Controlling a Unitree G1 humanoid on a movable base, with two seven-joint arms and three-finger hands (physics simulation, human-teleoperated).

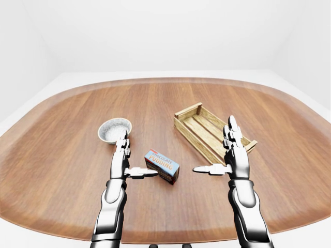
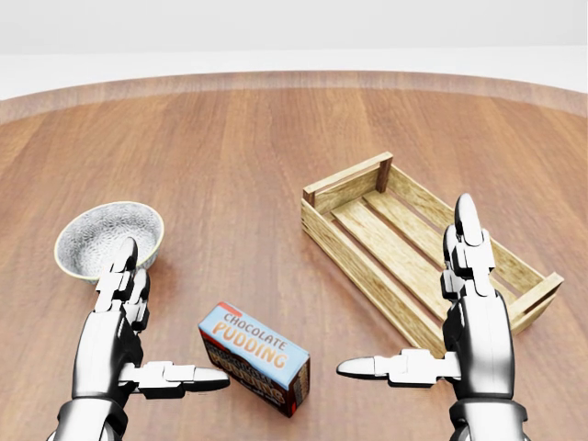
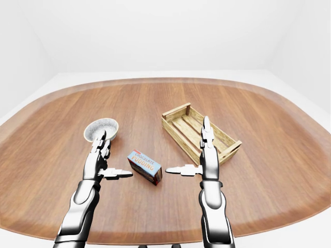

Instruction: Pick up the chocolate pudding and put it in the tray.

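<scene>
The chocolate pudding [image 2: 254,357] stands on its long narrow side on the tabletop [image 2: 239,156], low in the head view and turned at an angle, between the two hands. The left hand [image 2: 124,344] is spread wide with nothing in it, its thumb tip just beside the box's left end; the right hand [image 2: 459,312] is equally open and empty, its thumb pointing toward the box but apart from it.

The tray [image 2: 413,248] (a slatted wooden crate, set diagonally) sits up and to the right of the box, with the right hand's raised fingers overlapping its near wall in the head view. A patterned bowl [image 2: 108,239] stands beyond the left hand.

The likeliest trouble is the skewed box: fingers closing on its corners rather than flat faces would probably twist it or push it sliding across the smooth wood. On the carry, the box could catch the tray's raised wall if lifted too low. A careless left-hand reach might also nudge the bowl.
</scene>
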